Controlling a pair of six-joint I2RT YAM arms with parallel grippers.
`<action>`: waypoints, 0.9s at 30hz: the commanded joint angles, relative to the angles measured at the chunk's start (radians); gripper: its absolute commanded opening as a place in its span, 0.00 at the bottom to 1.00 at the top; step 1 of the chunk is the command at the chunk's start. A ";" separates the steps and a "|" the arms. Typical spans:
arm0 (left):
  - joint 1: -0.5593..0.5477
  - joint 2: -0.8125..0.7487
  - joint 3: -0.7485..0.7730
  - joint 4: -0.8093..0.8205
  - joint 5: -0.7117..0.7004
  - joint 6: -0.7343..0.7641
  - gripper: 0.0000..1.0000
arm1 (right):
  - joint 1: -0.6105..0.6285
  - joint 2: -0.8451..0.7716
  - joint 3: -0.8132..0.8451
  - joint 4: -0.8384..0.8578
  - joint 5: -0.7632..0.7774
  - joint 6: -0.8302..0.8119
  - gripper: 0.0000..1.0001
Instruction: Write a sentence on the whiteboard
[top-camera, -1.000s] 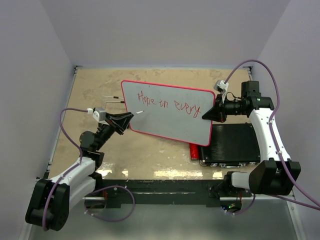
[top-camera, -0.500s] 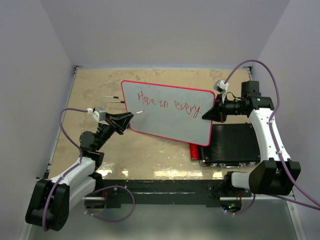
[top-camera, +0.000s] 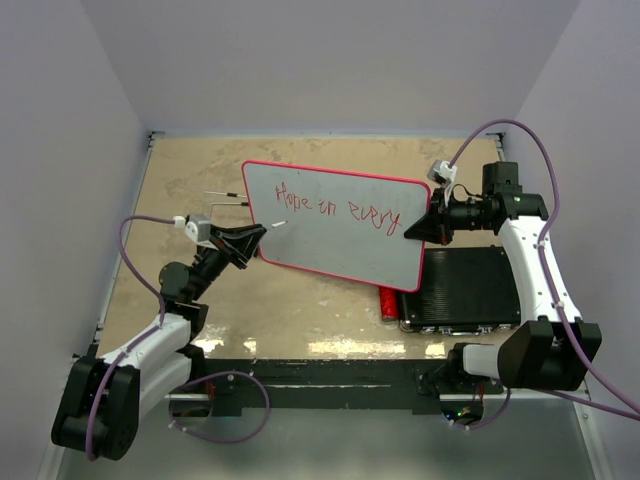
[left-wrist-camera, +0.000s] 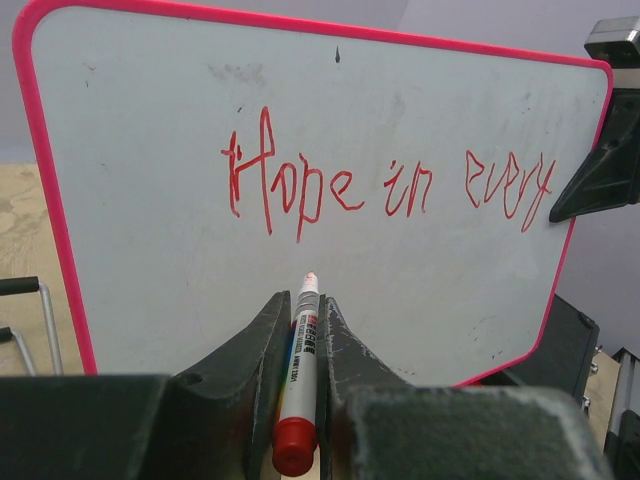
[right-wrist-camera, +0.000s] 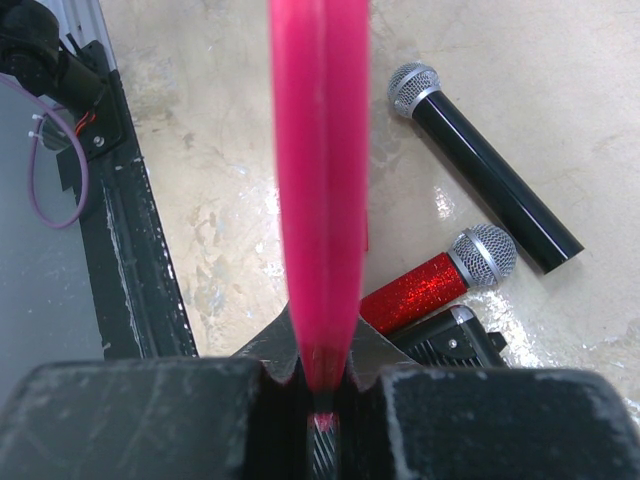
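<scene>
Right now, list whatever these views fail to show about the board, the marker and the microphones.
Left wrist view: whether the marker tip touches the whiteboard, seen nearly end-on; its label print is too small.
Right wrist view: the sentence, since the whiteboard shows only its red edge.
Top view: the black microphone does not show, likely behind the whiteboard; the red microphone is mostly covered too.

My overhead feed is bright and even, lit softly from above, with white glare patches on the surface (top-camera: 300, 320) near its front edge. On the left wrist feed the sentence (left-wrist-camera: 385, 185) on the whiteboard (left-wrist-camera: 150, 280) is crisp, while the left pincer (left-wrist-camera: 303, 300) around the marker (left-wrist-camera: 300, 350) looks dark and soft. The right wrist feed blurs the board's red frame up close; the black microphone (right-wrist-camera: 485, 165) beyond is sharp.
</scene>
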 joint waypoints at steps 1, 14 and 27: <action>0.006 0.000 0.002 0.078 -0.002 0.005 0.00 | 0.003 -0.033 0.011 0.041 -0.008 -0.030 0.00; 0.009 -0.023 -0.004 0.055 -0.013 -0.009 0.00 | 0.003 -0.035 0.010 0.043 -0.006 -0.028 0.00; 0.017 0.018 0.030 0.017 0.014 -0.020 0.00 | 0.004 -0.030 0.007 0.041 -0.002 -0.030 0.00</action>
